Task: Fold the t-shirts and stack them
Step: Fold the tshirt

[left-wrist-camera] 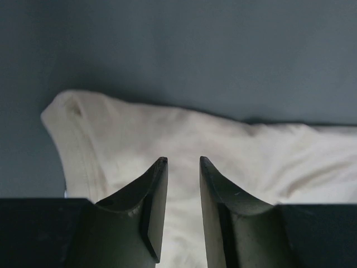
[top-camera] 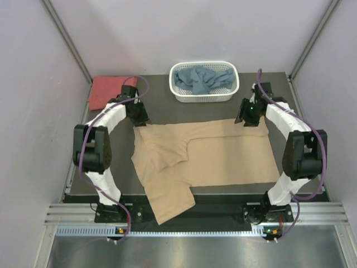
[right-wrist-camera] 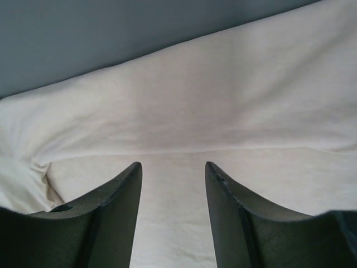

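The tan t-shirt (top-camera: 223, 153) lies spread on the dark table, with one flap folded over its left part and a corner hanging over the near edge. The coral-red t-shirt (top-camera: 105, 90) lies folded at the back left. The dusty blue t-shirt (top-camera: 202, 79) is bunched in the white basket (top-camera: 204, 97). My left gripper (top-camera: 141, 119) is mostly shut just above the tan shirt's far left corner (left-wrist-camera: 111, 139). My right gripper (top-camera: 242, 119) is open above the shirt's far right edge (right-wrist-camera: 184, 111). Nothing is between either pair of fingers (left-wrist-camera: 182, 163) (right-wrist-camera: 173, 166).
The white lattice basket stands at the back centre of the table. Grey walls close in the left, right and back sides. A metal rail runs along the near edge by the arm bases.
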`<state>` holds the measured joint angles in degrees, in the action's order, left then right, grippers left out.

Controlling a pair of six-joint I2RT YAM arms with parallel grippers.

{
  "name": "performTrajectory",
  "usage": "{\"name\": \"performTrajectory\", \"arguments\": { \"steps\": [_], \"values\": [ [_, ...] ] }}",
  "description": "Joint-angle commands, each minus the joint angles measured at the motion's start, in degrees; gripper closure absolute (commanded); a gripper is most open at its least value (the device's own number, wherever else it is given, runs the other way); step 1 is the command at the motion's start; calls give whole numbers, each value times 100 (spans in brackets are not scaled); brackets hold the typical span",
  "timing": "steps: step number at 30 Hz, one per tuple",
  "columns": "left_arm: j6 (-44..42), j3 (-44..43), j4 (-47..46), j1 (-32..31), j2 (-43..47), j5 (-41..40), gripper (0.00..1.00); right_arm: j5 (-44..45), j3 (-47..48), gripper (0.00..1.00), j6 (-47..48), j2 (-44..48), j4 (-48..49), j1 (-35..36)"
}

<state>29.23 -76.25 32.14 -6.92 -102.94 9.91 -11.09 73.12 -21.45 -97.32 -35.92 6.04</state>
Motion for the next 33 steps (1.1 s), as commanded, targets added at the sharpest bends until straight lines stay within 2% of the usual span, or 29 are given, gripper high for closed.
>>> {"name": "performTrajectory", "arguments": {
  "steps": [1, 8, 13, 22, 29, 33],
  "values": [
    [450, -469, -50, 24, -700, 99, 66, 440, 622, 50, 185, -217, -196, -138],
    [856, -610, 433, 138, -1281, -718, 66, 1073, 1081, 50, 317, -1025, -178, -560],
    [821, -874, 705, 261, -1738, -876, 66, 1337, 1011, 50, 352, -1597, 128, -868],
    [716, -1269, 610, 393, -2239, -1431, 64, 1628, 1362, 50, 291, -2379, 402, -973],
    [505, -1990, 399, 612, -2793, -1624, 63, 1558, 1916, 50, 124, -2924, 235, -1044],
    [268, -2710, 354, 639, -3109, -1694, 63, 1356, 2240, 50, 54, -3153, 138, -1044]
  ]
}}
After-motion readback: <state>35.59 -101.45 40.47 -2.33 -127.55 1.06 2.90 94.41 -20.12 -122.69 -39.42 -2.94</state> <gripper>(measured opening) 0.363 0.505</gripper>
